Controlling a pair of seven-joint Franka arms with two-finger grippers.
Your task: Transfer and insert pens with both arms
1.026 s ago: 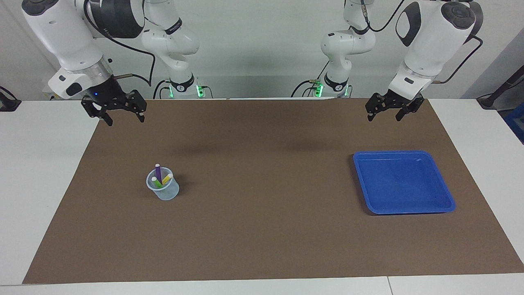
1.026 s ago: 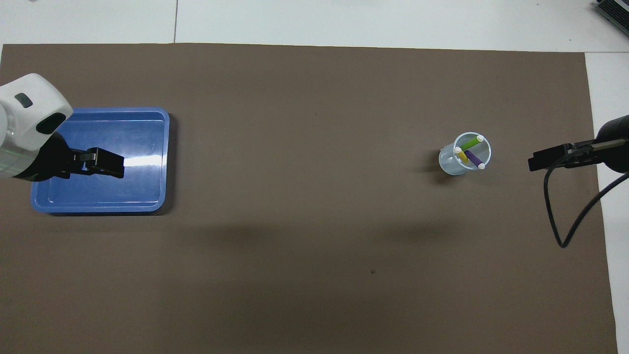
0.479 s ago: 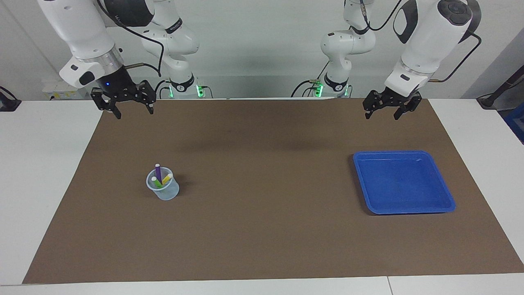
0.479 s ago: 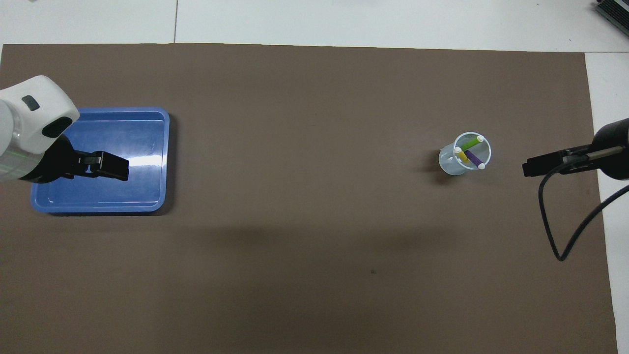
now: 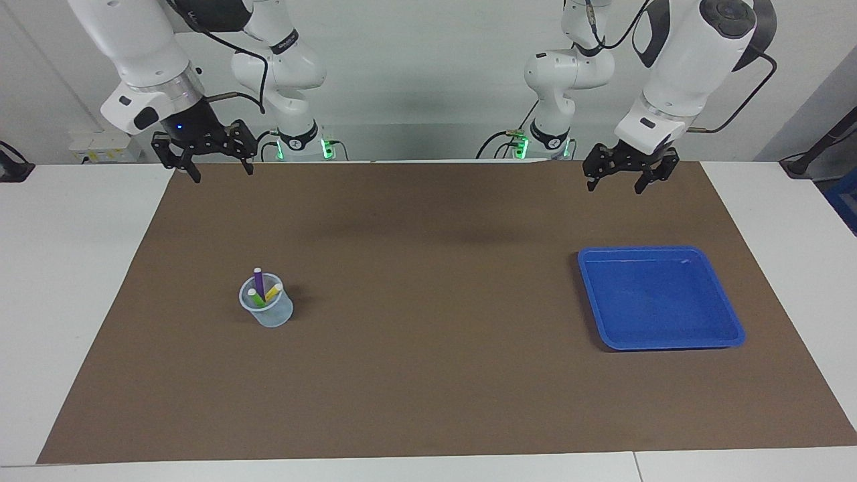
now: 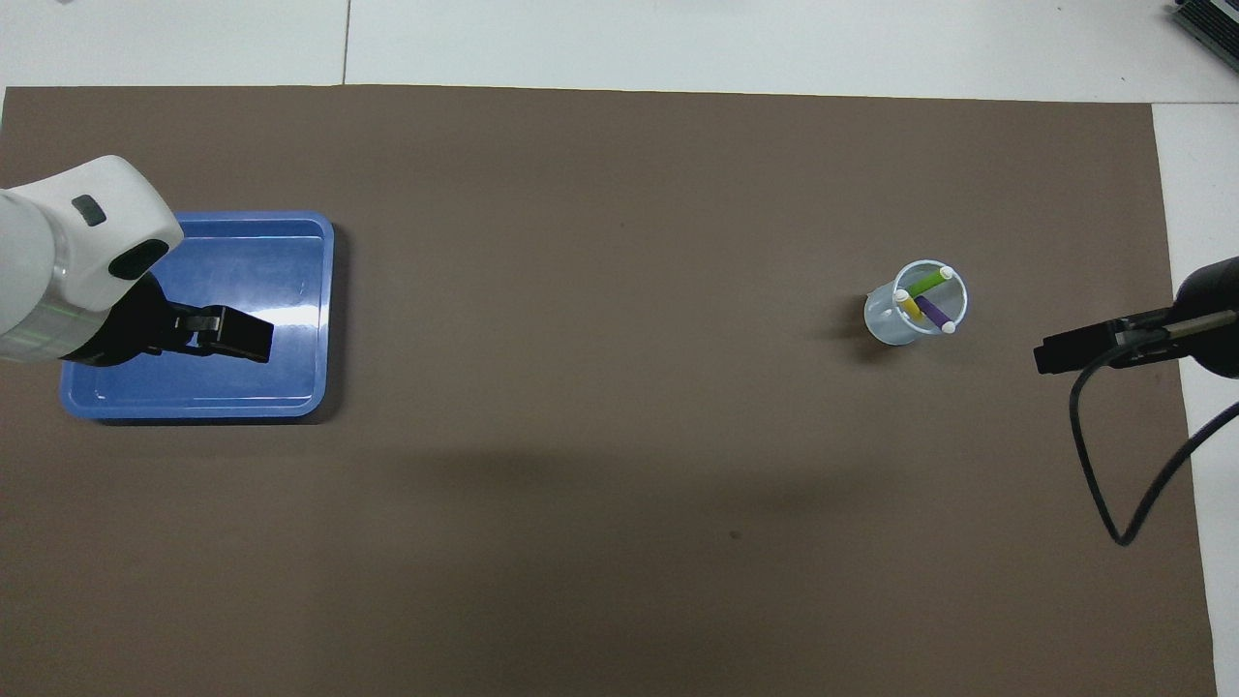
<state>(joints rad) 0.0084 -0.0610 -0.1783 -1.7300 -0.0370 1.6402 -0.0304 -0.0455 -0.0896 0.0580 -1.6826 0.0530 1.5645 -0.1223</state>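
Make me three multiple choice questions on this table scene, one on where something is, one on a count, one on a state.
1. Where are the pens?
A. in the blue tray
B. in the clear cup
C. flat on the mat

2. How many pens are there?
A. two
B. three
C. four

3. What state is the right pincer in?
A. open, holding nothing
B. shut on a pen
C. gripping the cup

Answers:
1 B, they stand inside the clear cup toward the right arm's end.
2 B, purple, yellow and green.
3 A, it hangs raised above the mat's edge, fingers apart.
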